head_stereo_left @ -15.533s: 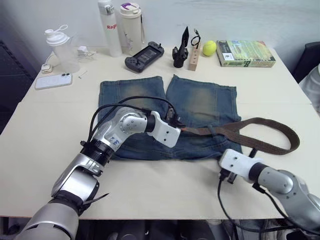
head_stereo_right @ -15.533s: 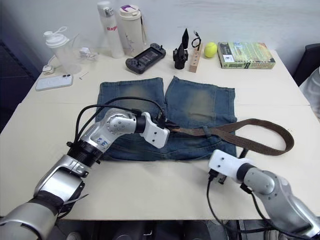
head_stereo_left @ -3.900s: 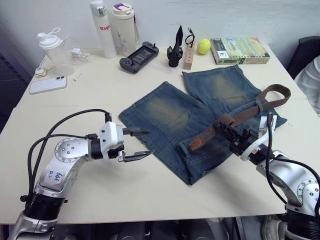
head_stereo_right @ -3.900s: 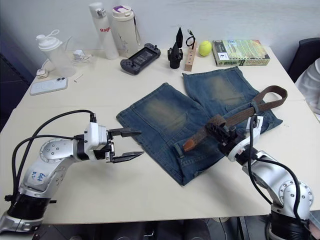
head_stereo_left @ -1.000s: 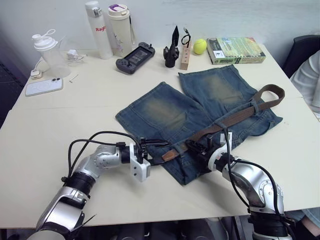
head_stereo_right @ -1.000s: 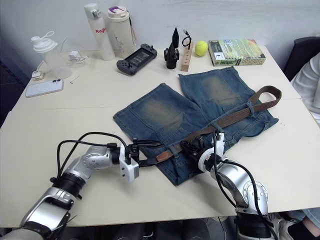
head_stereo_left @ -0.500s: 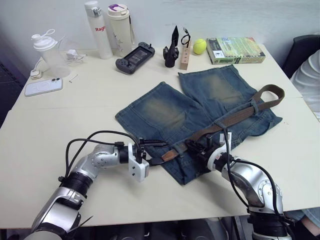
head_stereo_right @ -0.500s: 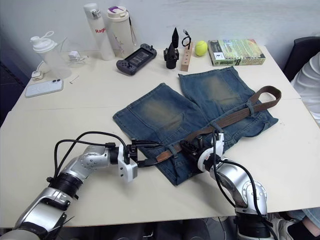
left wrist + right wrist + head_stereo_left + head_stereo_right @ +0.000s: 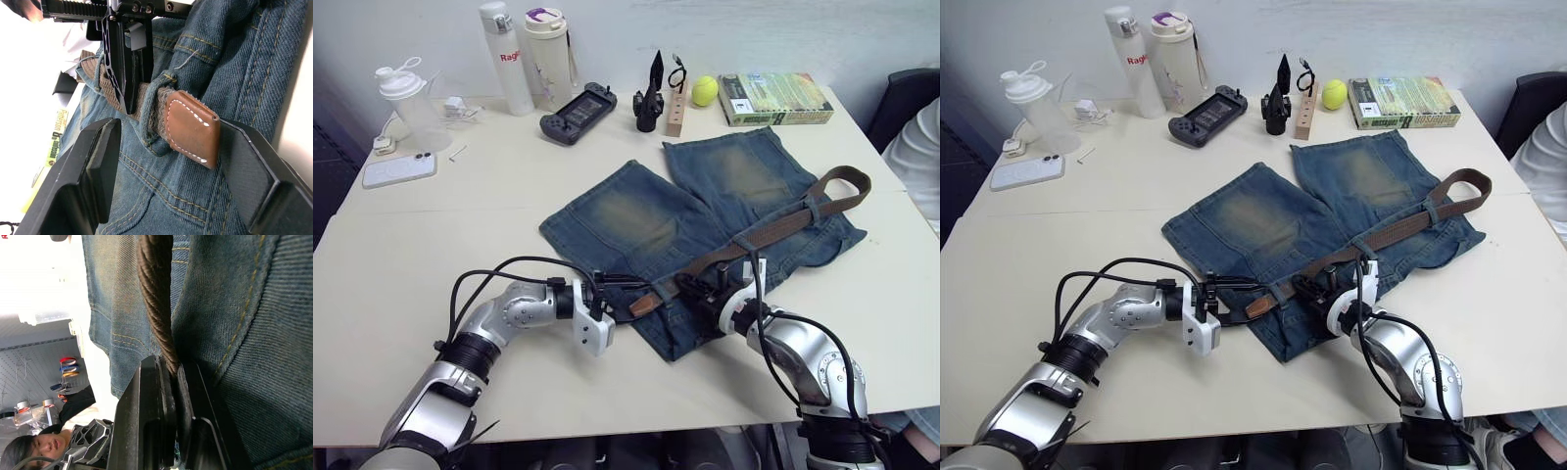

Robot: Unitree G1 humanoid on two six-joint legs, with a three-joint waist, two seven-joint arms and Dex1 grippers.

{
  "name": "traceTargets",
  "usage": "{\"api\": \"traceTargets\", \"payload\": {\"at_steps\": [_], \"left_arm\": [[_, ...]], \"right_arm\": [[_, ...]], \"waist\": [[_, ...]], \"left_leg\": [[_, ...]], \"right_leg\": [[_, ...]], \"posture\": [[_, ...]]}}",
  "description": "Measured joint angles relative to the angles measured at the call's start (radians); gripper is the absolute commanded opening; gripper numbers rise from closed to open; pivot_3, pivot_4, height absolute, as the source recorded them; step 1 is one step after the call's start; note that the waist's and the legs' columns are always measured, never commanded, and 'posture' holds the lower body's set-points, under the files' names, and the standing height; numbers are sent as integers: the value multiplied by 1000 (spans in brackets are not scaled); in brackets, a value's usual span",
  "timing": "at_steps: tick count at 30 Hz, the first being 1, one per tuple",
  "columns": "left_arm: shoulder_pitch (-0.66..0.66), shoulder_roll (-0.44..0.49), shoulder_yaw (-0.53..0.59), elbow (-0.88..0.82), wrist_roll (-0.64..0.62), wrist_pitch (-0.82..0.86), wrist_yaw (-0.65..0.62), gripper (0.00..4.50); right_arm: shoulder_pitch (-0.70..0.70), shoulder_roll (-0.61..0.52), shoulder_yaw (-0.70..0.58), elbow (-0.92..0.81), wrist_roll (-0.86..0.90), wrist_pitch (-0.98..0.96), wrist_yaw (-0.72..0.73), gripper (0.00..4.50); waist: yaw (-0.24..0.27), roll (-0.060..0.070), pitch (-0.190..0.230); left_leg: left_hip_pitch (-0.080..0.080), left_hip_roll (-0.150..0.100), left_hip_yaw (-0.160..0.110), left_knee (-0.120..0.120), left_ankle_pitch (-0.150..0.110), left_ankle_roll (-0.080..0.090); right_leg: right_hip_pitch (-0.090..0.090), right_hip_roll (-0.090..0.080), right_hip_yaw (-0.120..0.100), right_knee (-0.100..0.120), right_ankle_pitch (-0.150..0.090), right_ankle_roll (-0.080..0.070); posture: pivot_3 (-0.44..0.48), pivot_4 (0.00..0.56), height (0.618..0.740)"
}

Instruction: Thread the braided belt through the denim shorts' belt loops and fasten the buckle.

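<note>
The denim shorts (image 9: 656, 211) lie spread out across the table's middle. The braided belt (image 9: 773, 227) runs along their waistband under three belt loops (image 9: 811, 207) and folds back at the far right. Its brown leather tip (image 9: 190, 128) pokes out of a near belt loop (image 9: 155, 113). My left gripper (image 9: 634, 299) is open, its fingers (image 9: 100, 169) on either side of that tip without touching it. My right gripper (image 9: 697, 287) is shut on the braided belt (image 9: 155, 308) just behind that loop. I cannot make out the buckle.
Two bottles (image 9: 524, 54), a shaker cup (image 9: 406, 98), a phone (image 9: 398, 171), a game controller (image 9: 576, 105), a wooden block (image 9: 677, 108), a tennis ball (image 9: 705, 90) and a book (image 9: 778, 96) line the far edge. A person sits at the right edge (image 9: 915, 162).
My left gripper has slid a little to the right, so its open fingers now straddle the belt's leather tip. The right gripper keeps its hold on the belt.
</note>
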Motion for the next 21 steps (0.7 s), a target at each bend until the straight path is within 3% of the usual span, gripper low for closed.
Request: {"api": "traceTargets", "payload": {"at_steps": [4, 9, 10, 14, 21], "left_arm": [[8, 25, 0, -7, -30, -18, -2, 3312], [24, 49, 0, -10, -47, -26, -10, 1894], [24, 49, 0, -10, -47, -26, -10, 1330], [22, 46, 3, -24, -48, -15, -10, 47], [22, 41, 6, -42, -46, 3, -10, 47]], "right_arm": [[0, 0, 1, 0, 0, 0, 0, 0], [0, 0, 0, 0, 0, 0, 0, 0], [0, -1, 0, 1, 0, 0, 0, 0], [-1, -1, 0, 1, 0, 0, 0, 0], [-1, -1, 0, 1, 0, 0, 0, 0]], "waist": [[0, 0, 0], [-1, 0, 0], [0, 0, 0], [0, 0, 0], [0, 0, 0]], "left_leg": [[0, 0, 0, 0, 0, 0], [0, 0, 0, 0, 0, 0], [0, 0, 0, 0, 0, 0], [0, 0, 0, 0, 0, 0], [0, 0, 0, 0, 0, 0]], "right_leg": [[0, 0, 0, 0, 0, 0], [0, 0, 0, 0, 0, 0], [0, 0, 0, 0, 0, 0], [0, 0, 0, 0, 0, 0], [0, 0, 0, 0, 0, 0]], "posture": [[0, 150, 724], [0, 150, 724], [0, 150, 724], [0, 150, 724], [0, 150, 724]]}}
